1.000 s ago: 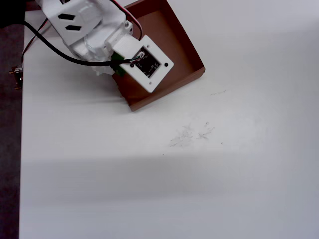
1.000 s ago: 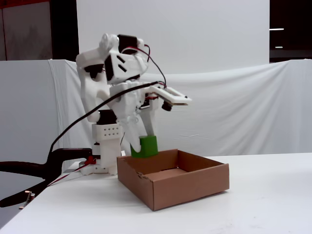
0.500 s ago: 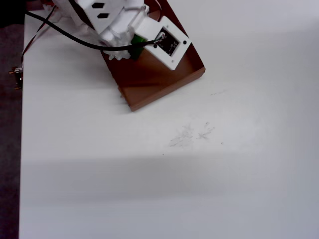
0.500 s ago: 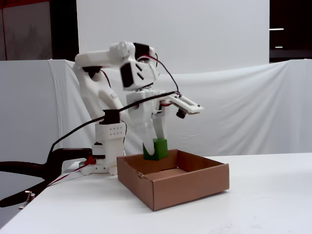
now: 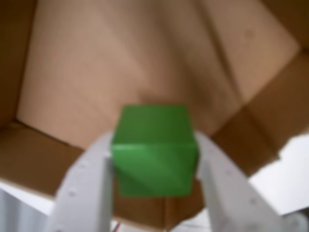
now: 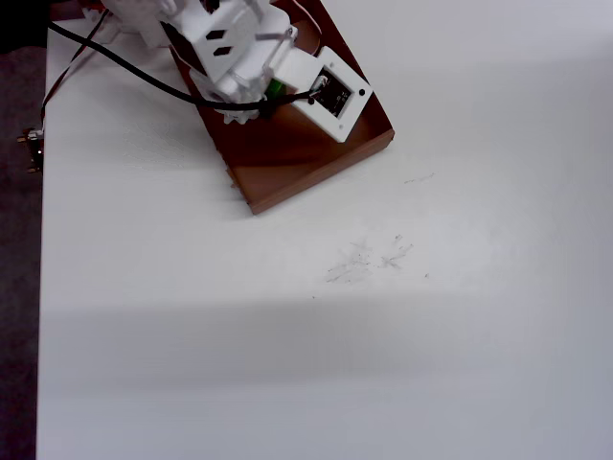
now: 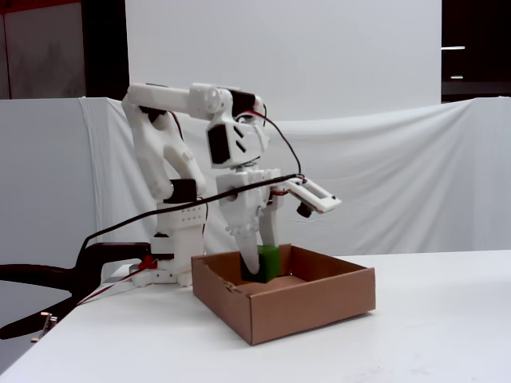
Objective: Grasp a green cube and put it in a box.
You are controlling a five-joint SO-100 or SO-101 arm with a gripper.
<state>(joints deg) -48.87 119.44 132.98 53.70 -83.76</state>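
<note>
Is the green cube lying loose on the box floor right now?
No, the green cube is clamped between the gripper fingers above the box floor.

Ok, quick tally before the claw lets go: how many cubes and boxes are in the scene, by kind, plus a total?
Green cube: 1, held between the fingers of the claw above the box floor.
Brown cardboard box: 1.
Total: 2 things.
</note>
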